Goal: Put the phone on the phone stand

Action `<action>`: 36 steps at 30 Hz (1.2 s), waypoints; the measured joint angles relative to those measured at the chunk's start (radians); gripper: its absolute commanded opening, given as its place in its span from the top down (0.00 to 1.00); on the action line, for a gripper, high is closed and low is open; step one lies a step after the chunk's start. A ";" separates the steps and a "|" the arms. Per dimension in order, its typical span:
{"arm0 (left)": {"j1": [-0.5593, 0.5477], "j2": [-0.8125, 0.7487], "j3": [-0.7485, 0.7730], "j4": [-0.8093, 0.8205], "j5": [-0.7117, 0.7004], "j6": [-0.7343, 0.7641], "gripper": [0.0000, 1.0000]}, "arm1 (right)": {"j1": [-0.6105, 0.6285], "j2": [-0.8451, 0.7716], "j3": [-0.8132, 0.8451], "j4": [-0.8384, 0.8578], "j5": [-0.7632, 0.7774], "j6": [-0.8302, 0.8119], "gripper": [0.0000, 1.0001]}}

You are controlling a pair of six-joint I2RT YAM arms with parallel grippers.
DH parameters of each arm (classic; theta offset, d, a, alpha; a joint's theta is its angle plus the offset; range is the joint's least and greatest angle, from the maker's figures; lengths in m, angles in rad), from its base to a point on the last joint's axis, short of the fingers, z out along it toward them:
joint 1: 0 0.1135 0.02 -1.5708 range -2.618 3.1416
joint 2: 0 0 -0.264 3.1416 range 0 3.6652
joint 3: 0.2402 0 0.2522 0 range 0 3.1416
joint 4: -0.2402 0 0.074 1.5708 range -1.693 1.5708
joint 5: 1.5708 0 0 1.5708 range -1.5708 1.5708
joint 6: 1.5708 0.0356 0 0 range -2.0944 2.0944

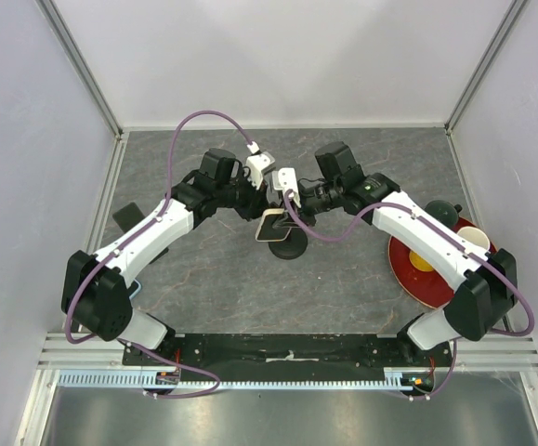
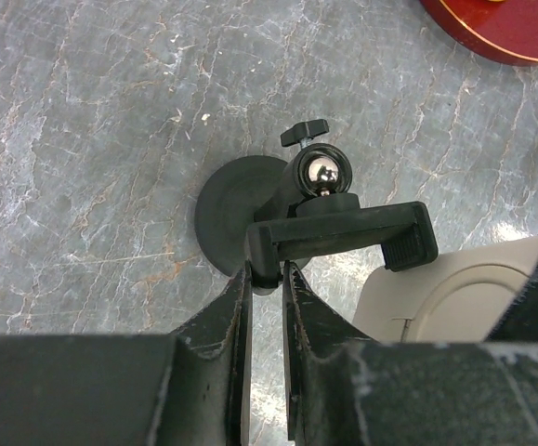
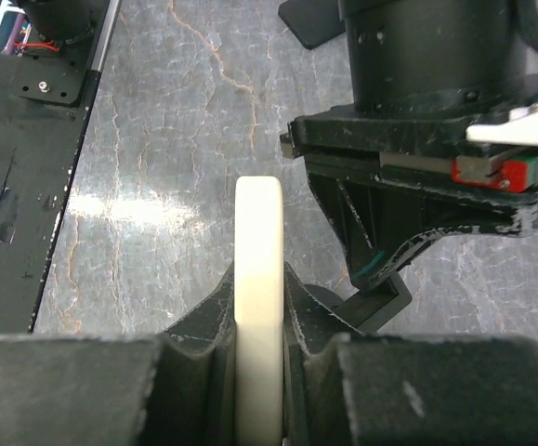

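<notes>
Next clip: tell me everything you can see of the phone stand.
The phone stand is black and looks plastic. Its round base lies flat on the grey marbled table. A short neck carries a small screw knob, a shiny metal ball joint and a wide clamp bar with hooked ends. The left gripper pinches one hooked end. The cream phone sits close to the other end; whether they touch cannot be told.

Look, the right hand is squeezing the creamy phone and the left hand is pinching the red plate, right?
Not quite. The left hand is pinching the clamp of the black phone stand, not the red plate, which lies apart from it. The left wrist view shows this. The right hand is indeed squeezing the creamy phone.
</notes>
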 measured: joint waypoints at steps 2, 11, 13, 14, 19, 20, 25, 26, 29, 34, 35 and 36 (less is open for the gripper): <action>0.000 0.000 0.000 -0.002 0.009 0.006 0.98 | 0.000 0.005 -0.011 0.002 0.000 -0.002 1.00; 0.001 -0.003 0.000 -0.002 0.047 0.030 0.98 | 0.001 0.013 -0.022 0.018 -0.053 -0.002 1.00; 0.001 -0.004 0.000 -0.003 0.057 0.035 0.98 | 0.002 0.021 -0.022 0.024 -0.068 0.001 1.00; 0.001 -0.004 0.000 -0.003 0.062 0.037 0.98 | 0.002 0.025 -0.022 0.026 -0.073 0.001 1.00; 0.000 -0.004 0.000 -0.012 0.090 0.039 0.98 | 0.002 0.053 -0.022 0.071 -0.087 -0.002 1.00; 0.000 -0.004 0.000 -0.014 0.095 0.040 0.98 | 0.002 0.058 -0.022 0.084 -0.091 -0.003 1.00; 0.000 -0.005 0.000 -0.025 0.124 0.051 0.98 | 0.002 0.100 -0.022 0.116 -0.094 -0.006 1.00; 0.000 -0.005 0.000 -0.025 0.124 0.053 0.98 | 0.002 0.106 -0.022 0.116 -0.094 -0.006 1.00; 0.000 -0.005 -0.001 -0.025 0.122 0.063 0.98 | 0.003 0.127 -0.022 0.116 -0.096 -0.006 1.00; 0.000 -0.013 -0.005 -0.022 0.107 0.066 0.98 | 0.003 0.128 -0.022 0.114 -0.092 -0.005 1.00; 0.000 -0.019 -0.011 -0.018 0.095 0.066 0.98 | 0.002 0.128 -0.022 0.114 -0.088 -0.003 1.00; 0.000 -0.028 -0.018 -0.012 0.085 0.066 0.98 | 0.002 0.127 -0.022 0.114 -0.084 0.001 1.00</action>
